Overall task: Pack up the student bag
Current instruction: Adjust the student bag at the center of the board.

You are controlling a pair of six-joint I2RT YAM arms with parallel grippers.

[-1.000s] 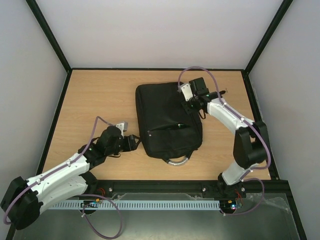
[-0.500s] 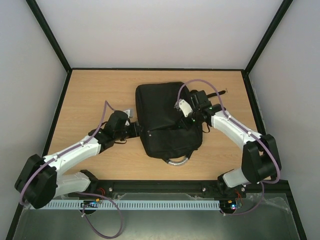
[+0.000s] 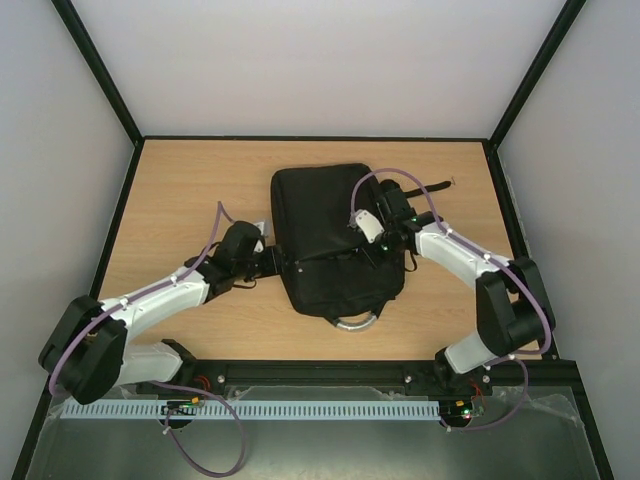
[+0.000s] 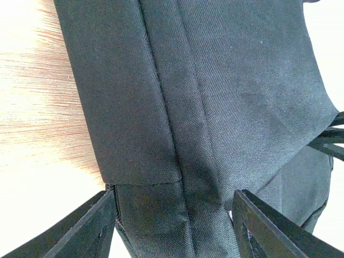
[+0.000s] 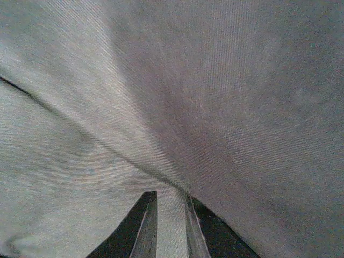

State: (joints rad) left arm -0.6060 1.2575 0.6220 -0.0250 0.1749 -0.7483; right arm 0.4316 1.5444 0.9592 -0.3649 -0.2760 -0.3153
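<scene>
Wooden table [image 3: 180, 190] beneath, we should slowly lift the student bag [image 3: 320, 215] fold lying beside our right gripper [image 5: 170, 198]; left gripper [image 4: 174, 199] gapes astride its edge.

Black bag [image 3: 325, 225] of matt woven cloth with a fine diagonal weave and stitched seams, lying on a desk [image 3: 190, 190] of pale, smooth wood grain. Its curved handle [image 3: 356, 323] looks grey and slightly shiny.
</scene>
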